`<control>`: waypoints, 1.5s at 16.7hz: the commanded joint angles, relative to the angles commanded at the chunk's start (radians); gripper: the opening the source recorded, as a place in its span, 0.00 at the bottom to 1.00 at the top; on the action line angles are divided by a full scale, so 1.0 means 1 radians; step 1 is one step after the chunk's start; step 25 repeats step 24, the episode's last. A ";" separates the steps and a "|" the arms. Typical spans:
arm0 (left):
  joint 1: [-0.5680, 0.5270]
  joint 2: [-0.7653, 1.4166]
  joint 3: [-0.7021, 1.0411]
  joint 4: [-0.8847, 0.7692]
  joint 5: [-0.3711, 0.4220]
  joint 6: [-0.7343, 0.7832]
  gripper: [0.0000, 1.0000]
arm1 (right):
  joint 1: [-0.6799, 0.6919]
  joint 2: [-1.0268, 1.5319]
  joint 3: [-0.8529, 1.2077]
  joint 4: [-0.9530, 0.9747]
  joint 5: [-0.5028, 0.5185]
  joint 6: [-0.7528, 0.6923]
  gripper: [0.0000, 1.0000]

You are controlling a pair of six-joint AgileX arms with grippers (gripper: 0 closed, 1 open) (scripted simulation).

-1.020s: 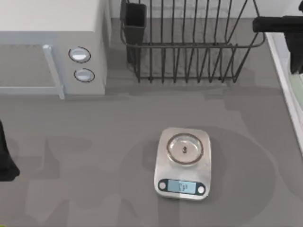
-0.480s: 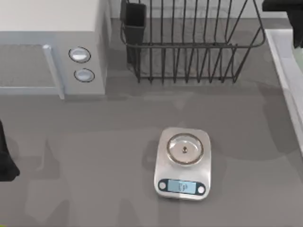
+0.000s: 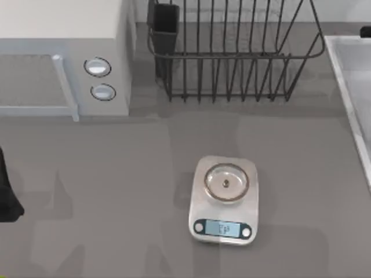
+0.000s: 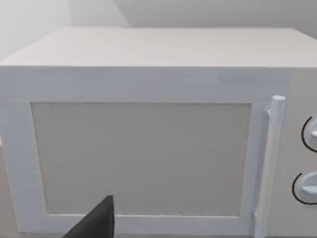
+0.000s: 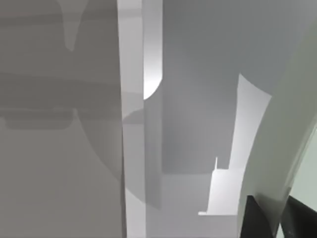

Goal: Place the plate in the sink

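- Grey matte table [image 3: 116, 174]: flat and smooth, and it carries everything else.
- White microwave [image 3: 64, 52]: boxy, at the rear left of the table. It has a flat door panel, an upright bar handle [image 4: 270, 163] and two round knobs, one above the other.
- Dark wire dish rack [image 3: 232, 58]: thin straight rods at the rear centre, with a dark square cup fixed at its left end.
- Pale grey-white sink [image 3: 355, 58]: a rectangular basin at the right edge of the table. The right wrist view shows its straight raised rim [image 5: 131, 148] and smooth inner walls.
- Pale mint-green plate [image 5: 282, 148]: plain and smooth, with a broad curved edge. It stands on edge, held in the air inside the sink opening near the inner wall. I cannot tell whether it touches the basin floor.
- Brushed-metal kitchen scale [image 3: 224, 200]: a rounded rectangle at the centre of the table, with a small round steel pan on top and a lit display at the front.
- Right gripper [image 5: 277, 220]: it is over the sink, and its dark fingers [image 5: 255, 218] are clamped on either side of the plate's edge.
- Left arm [image 3: 7, 191]: parked at the left edge of the table. The left gripper [image 4: 96, 223] faces the microwave door. I cannot tell whether it is open or closed.
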 joint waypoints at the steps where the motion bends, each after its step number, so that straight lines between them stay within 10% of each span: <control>1: 0.000 0.000 0.000 0.000 0.000 0.000 1.00 | -0.006 0.009 0.009 0.000 0.000 -0.006 0.00; 5: 0.000 0.000 0.000 0.000 0.000 0.000 1.00 | -0.007 0.009 0.009 0.000 0.000 -0.007 0.00; 18: 0.000 0.000 0.000 0.000 0.000 0.000 1.00 | -0.007 0.009 0.009 0.000 0.000 -0.007 0.98; 25: 0.000 0.000 0.000 0.000 0.000 0.000 1.00 | -0.007 0.009 0.009 0.000 0.000 -0.007 1.00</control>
